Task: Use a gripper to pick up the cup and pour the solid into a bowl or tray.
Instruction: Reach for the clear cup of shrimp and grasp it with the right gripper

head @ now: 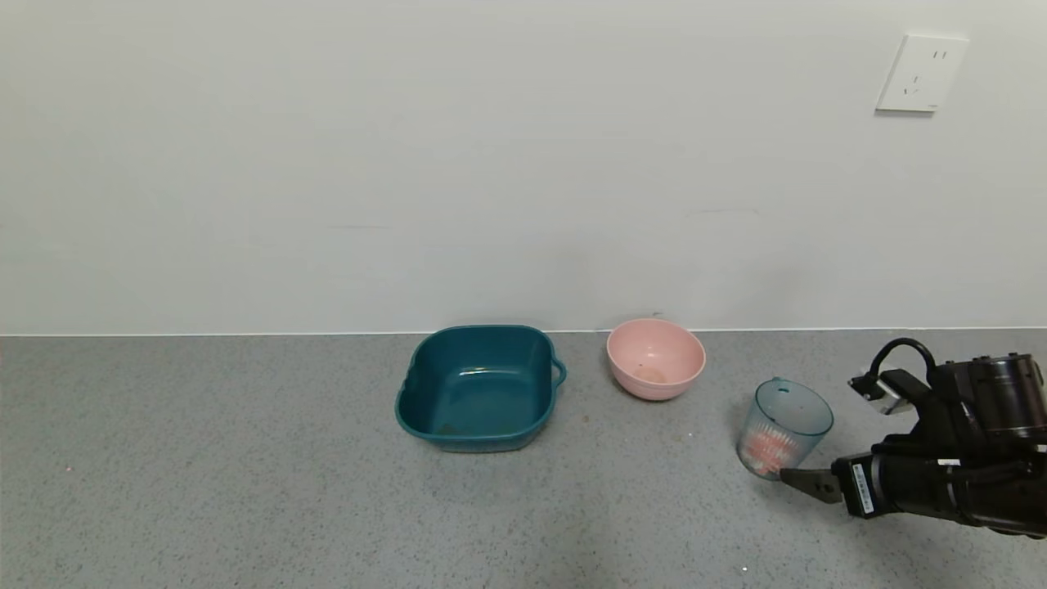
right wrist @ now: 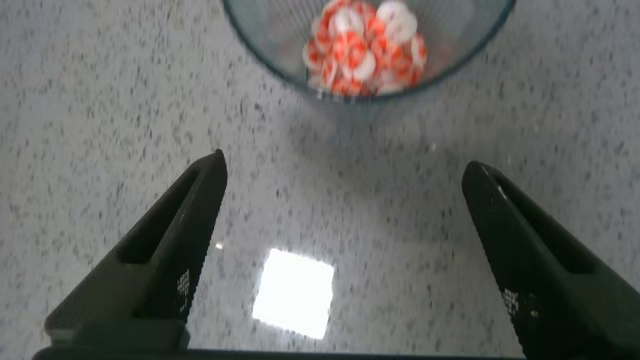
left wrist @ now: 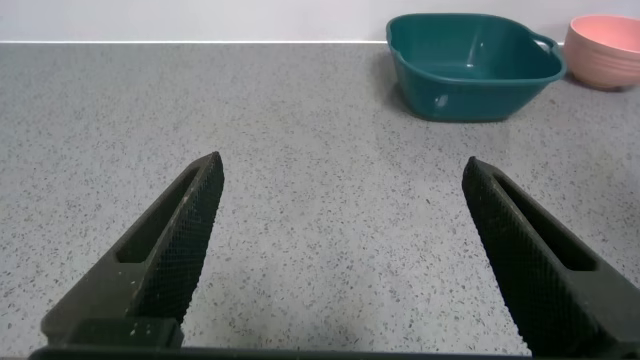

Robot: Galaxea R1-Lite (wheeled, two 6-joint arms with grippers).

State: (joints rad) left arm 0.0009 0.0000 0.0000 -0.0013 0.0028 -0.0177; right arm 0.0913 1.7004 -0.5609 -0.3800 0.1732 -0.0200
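The transparent blue-green cup (head: pixel 784 419) stands upright on the grey counter at the right. The pink, orange-red and white chunks of solid (head: pixel 767 452) lie in its bottom. My right gripper (head: pixel 806 470) is open and empty, low over the counter just right of the cup and not touching it. In the right wrist view the cup (right wrist: pixel 262 40) with the solid (right wrist: pixel 362 50) sits just beyond the open gripper (right wrist: pixel 345 170). The pale pink bowl (head: pixel 655 357) stands to the left of the cup, near the wall. My left gripper (left wrist: pixel 342 165) is open over bare counter.
A dark teal square tub (head: pixel 478 386) with handles stands left of the pink bowl; both also show in the left wrist view, the tub (left wrist: pixel 470 65) and the bowl (left wrist: pixel 605 38). A white wall runs behind the counter, with a socket (head: pixel 920 72) at upper right.
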